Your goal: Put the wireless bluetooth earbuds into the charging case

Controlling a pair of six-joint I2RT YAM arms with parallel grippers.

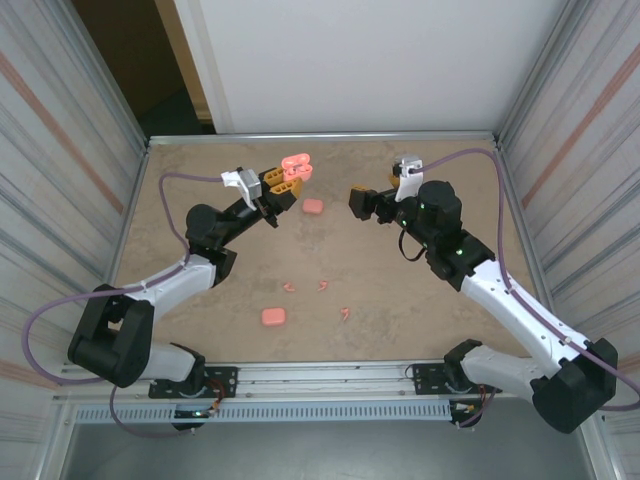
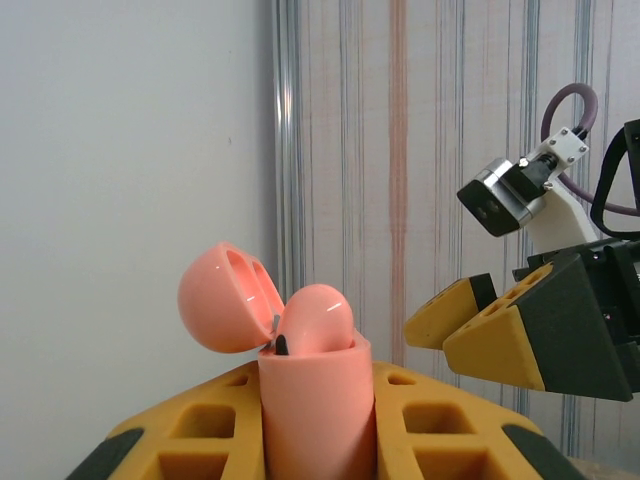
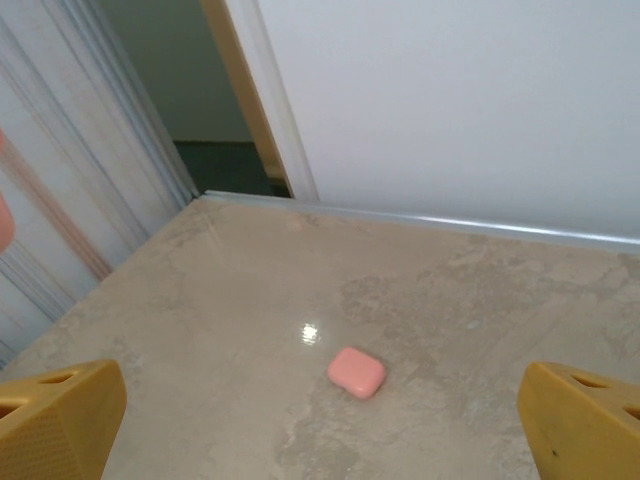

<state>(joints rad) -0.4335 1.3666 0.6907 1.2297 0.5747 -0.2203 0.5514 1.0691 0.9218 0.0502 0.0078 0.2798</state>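
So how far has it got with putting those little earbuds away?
Early days. The left gripper holds one pink case, lid flipped open; a bud sits inside. The right gripper is open and empty. Three earbuds lie loose on the table and two closed cases wait.

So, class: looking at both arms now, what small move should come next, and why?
Probably lower the right claw toward one tiny salmon-pink plastic earbud on the tan table. The left claw is shut on the open pink rounded plastic case, while the right claw stands open and empty.
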